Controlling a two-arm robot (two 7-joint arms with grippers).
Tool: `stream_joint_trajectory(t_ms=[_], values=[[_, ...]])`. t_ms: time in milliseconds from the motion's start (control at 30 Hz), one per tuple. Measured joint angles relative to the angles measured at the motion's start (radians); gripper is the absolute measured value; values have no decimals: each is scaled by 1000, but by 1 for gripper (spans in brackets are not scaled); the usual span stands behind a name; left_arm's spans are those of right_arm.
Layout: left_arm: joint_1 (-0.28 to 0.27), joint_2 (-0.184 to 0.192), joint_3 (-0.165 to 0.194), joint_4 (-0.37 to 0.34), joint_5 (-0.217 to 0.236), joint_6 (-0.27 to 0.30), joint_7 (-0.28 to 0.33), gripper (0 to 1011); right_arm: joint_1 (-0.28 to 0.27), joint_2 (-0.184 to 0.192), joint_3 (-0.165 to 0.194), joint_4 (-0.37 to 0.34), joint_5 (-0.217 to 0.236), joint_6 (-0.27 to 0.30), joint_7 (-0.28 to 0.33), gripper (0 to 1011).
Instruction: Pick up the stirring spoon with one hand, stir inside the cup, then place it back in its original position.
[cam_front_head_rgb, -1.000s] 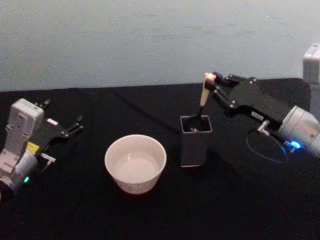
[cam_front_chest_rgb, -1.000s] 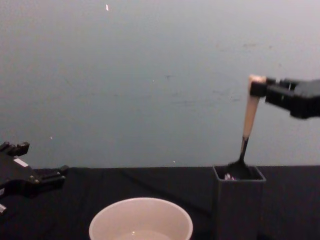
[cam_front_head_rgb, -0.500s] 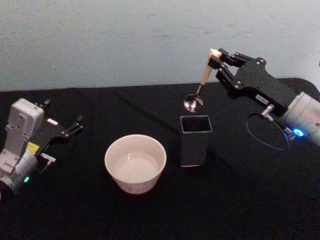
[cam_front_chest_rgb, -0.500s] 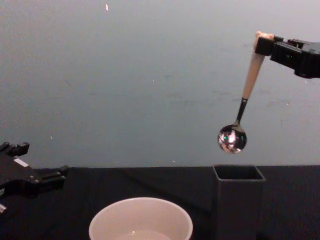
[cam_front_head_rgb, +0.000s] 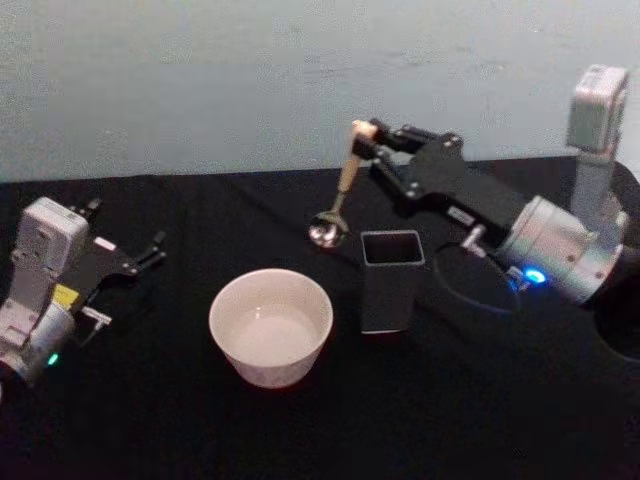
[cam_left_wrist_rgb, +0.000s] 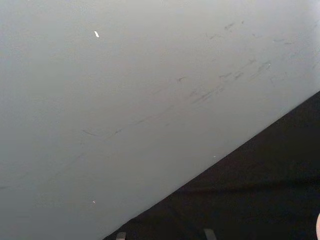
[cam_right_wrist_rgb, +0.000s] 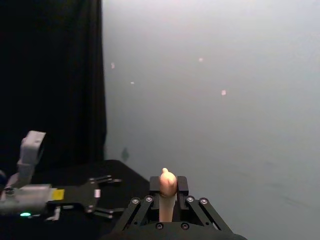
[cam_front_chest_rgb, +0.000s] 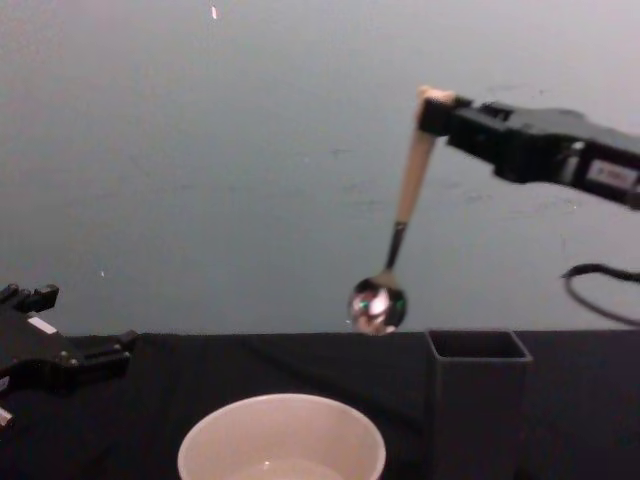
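Nothing I can actually read from here. The white label (cam_front_chest_rgb: 608, 172) on the right gripper (cam_front_chest_rgb: 436, 104) and the yellow sticker (cam_front_head_rgb: 65, 296) on the left arm (cam_front_head_rgb: 30, 322) are just blurs.

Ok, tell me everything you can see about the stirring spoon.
The stirring spoon is slim: cream-beige handle, thin dark stem, small shiny round bowl. It hangs in the air, bowl down and slightly tilted, pinched at the handle's top by the right gripper. Its bowl is above the table, left of the dark grey holder and higher than the cup, touching neither.
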Motion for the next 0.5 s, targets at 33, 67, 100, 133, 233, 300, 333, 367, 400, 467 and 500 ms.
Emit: stream_joint_trajectory(t_ms=[33,67,100,133,233,300,333,367,400,467,500], values=[[0,0,0,0,0,0,0,1001,7,-7,-13,9,-3,-3,8,203],[0,0,0,0,0,0,0,1001,11,-11,-20,15,-6,-5,13,203],[0,0,0,0,0,0,0,1001,18,-18,-34,25,-9,-9,22,203],[0,0,0,0,0,0,0,1001,20,-21,-39,29,-11,-11,25,203],[0,0,0,0,0,0,0,1001,33,-37,-64,57,-21,-27,43,203],[0,0,0,0,0,0,0,1001,40,-44,-77,72,-27,-35,51,203],[0,0,0,0,0,0,0,1001,45,-52,-88,90,-34,-44,59,203],[0,0,0,0,0,0,0,1001,48,-55,-92,98,-37,-48,61,203],[0,0,0,0,0,0,0,1001,53,-63,-101,115,-44,-59,67,203],[0,0,0,0,0,0,0,1001,56,-71,-110,133,-51,-70,72,203],[0,0,0,0,0,0,0,1001,58,-75,-114,143,-55,-74,74,203]])
